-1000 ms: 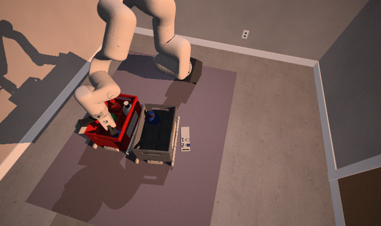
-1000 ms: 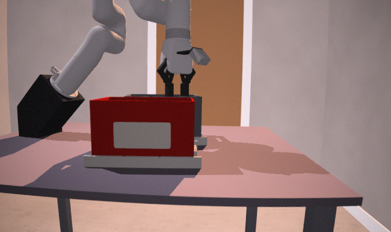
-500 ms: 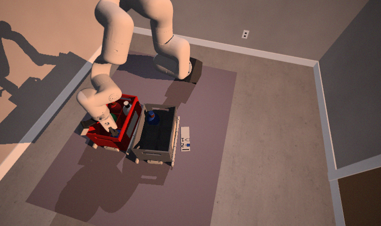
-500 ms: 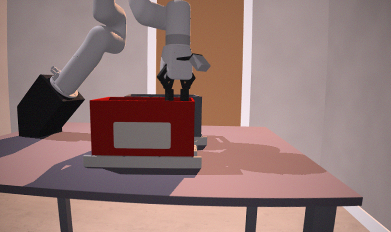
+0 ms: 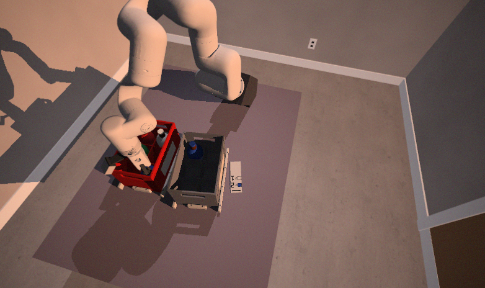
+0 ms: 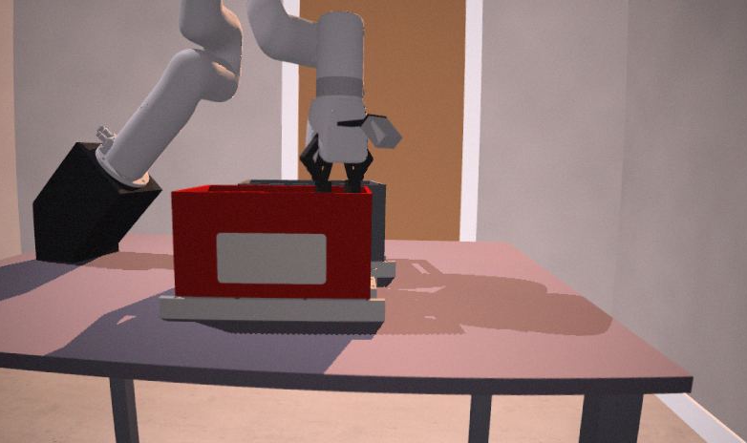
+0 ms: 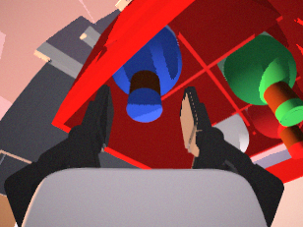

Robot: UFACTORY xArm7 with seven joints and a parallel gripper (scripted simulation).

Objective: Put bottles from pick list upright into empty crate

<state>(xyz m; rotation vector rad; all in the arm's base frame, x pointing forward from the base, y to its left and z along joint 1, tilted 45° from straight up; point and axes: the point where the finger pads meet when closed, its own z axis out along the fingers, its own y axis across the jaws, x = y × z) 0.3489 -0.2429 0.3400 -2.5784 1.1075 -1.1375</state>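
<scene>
My gripper [image 5: 146, 171] [image 6: 337, 186] [image 7: 147, 99] is open and points down into the red crate [image 5: 137, 181] [image 6: 200, 220]. Its fingers stand either side of the cap of a blue bottle [image 7: 164, 53], not touching it. A green bottle [image 7: 246, 73], a red bottle [image 7: 266, 122] and a white bottle [image 5: 160, 138] [image 7: 236, 129] stand in other compartments. The grey crate [image 5: 176, 195] [image 6: 378, 220] holds one upright blue bottle [image 5: 195, 152]. The paper strip [image 5: 235, 167] has its black bar at the near end; from the bar it seems to read blue 2, white 1.
The crates stand side by side, with light rails [image 5: 220, 200] [image 6: 271, 308] around their bases. The red crate's wall rises close beside the fingers. The arm's dark base [image 5: 249, 89] [image 6: 84, 209] stands on the table [image 5: 258, 143] [image 6: 502, 351] beyond the crates.
</scene>
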